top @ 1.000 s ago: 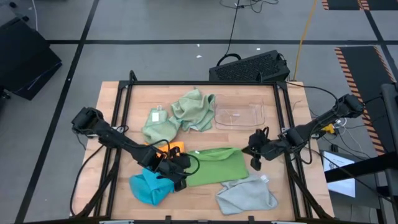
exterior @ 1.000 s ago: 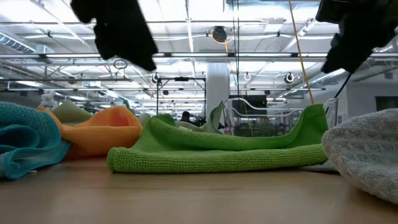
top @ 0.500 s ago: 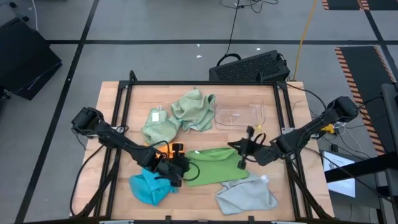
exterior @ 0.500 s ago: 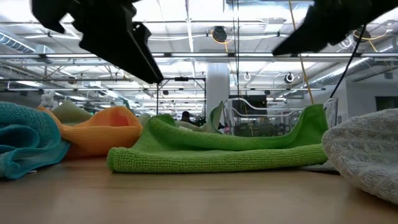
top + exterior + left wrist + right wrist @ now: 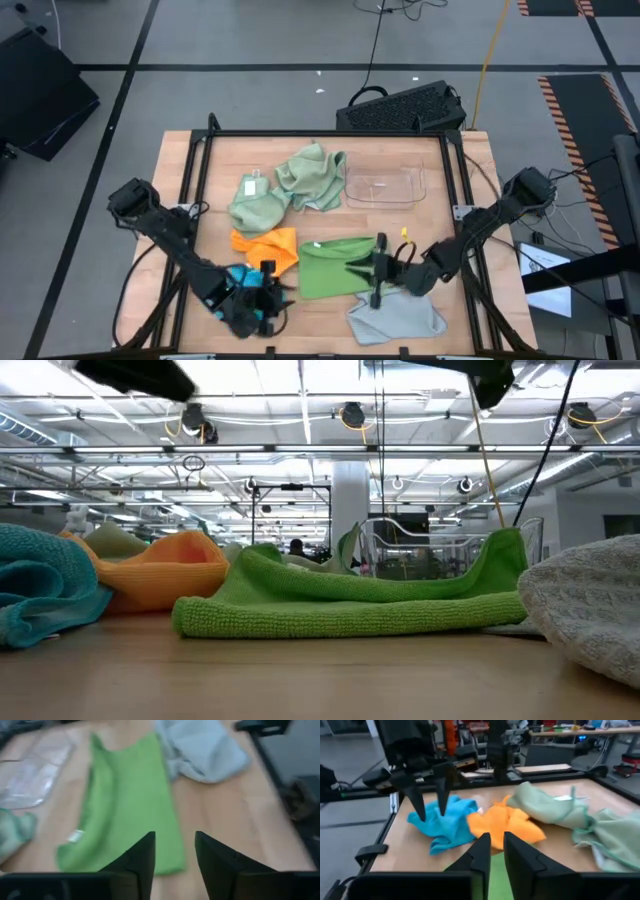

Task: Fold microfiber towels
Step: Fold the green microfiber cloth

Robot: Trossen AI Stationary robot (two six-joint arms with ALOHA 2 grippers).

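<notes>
While both arms hang over the near half of the wooden table (image 5: 200, 180), neither one holds a cloth. The left gripper (image 5: 262, 300) sits above the blue towel (image 5: 243, 283) at the near left, and the right arm's wrist camera shows its two fingers (image 5: 415, 797) spread apart, pointing down at that bunched cloth with nothing between them. The right gripper (image 5: 378, 272) hovers at the near right edge of the bright green towel (image 5: 335, 265); its fingers (image 5: 482, 851) stand a narrow gap apart, gripping nothing.

The bright green towel lies flat and folded in a long rectangle near the middle of the table's near half. Just to its left lies the crumpled orange towel (image 5: 266, 245), touching the blue one beside it. The light grey towel (image 5: 396, 312) lies rumpled at the near right, its edge meeting the green towel's near corner. Farther back, two pale sage towels lie bunched against each other: one (image 5: 257, 205) with a white tag on the left, the other (image 5: 312, 175) just right of it. A clear plastic tray (image 5: 385, 185) sits to the right of them at the far side of the table, holding nothing. From table height, the green towel (image 5: 350, 600) shows as a low thick fold, with the orange (image 5: 160, 570) and blue (image 5: 45, 585) heaps on one side and the grey (image 5: 590, 610) on the other.
</notes>
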